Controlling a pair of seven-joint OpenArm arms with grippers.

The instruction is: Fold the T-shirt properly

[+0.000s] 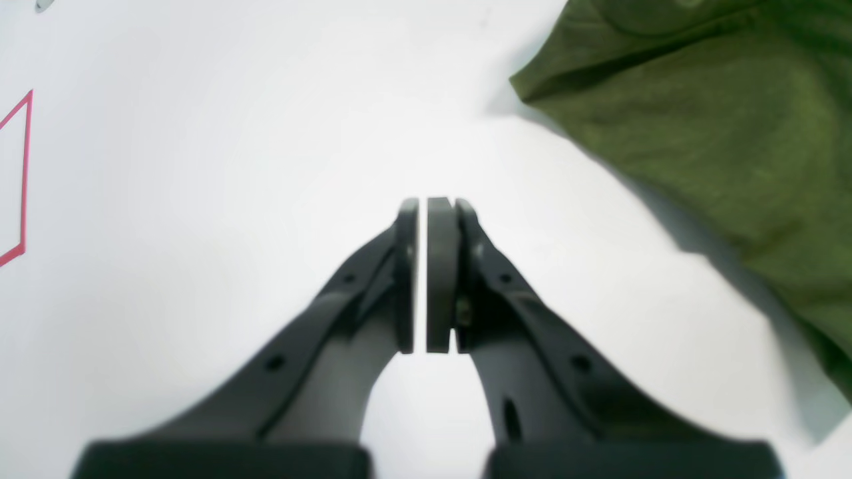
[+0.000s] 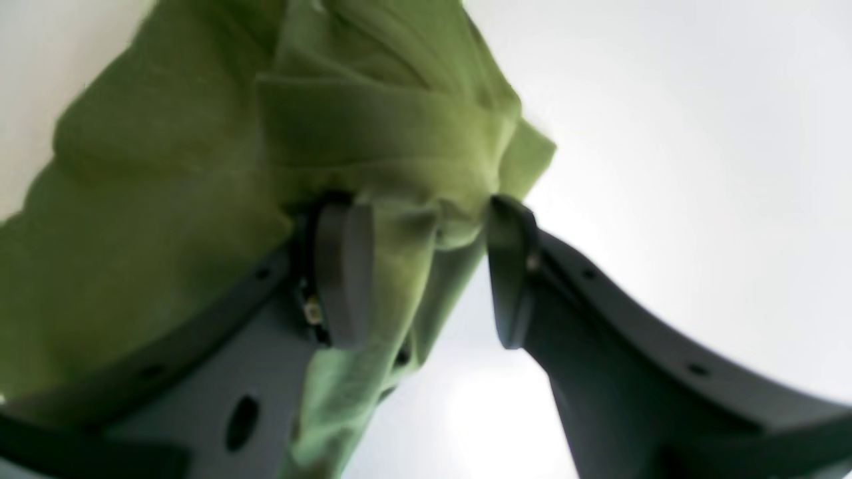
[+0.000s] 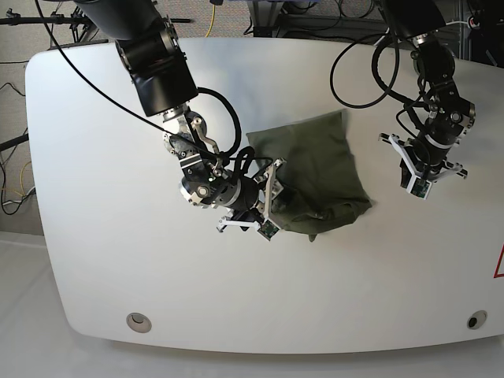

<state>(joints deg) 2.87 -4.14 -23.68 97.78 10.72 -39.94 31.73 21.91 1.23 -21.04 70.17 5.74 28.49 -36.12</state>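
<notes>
Shirt: the T-shirt (image 3: 315, 169) is olive-green and already folded into a compact bundle, roughly a tilted rectangle, lying near the middle of the white desk (image 3: 94, 197).
Shirt surface: the far part lies fairly flat and smooth; the near edge is bunched and rumpled, with a small point of cloth sticking out toward the front of the desk.
Shirt in the left wrist view: a corner of the cloth (image 1: 719, 113) lies flat at the upper right, with a curved seam near the top edge and a soft shadow along its border.
Shirt in the right wrist view: thick creased layers (image 2: 373, 133) are gathered between the fingers, brighter green under the light.
Right gripper (image 3: 264, 205): at the near left edge of the bundle; jaws parted, with folds of cloth pushed between them against one pad, the other pad just off the cloth.
Left gripper (image 3: 421, 169): well apart from the shirt, over bare desk on its other side; jaws closed on nothing, pads almost touching.
Desk marks: a red outline (image 1: 20, 179) is drawn at the desk's edge.
</notes>
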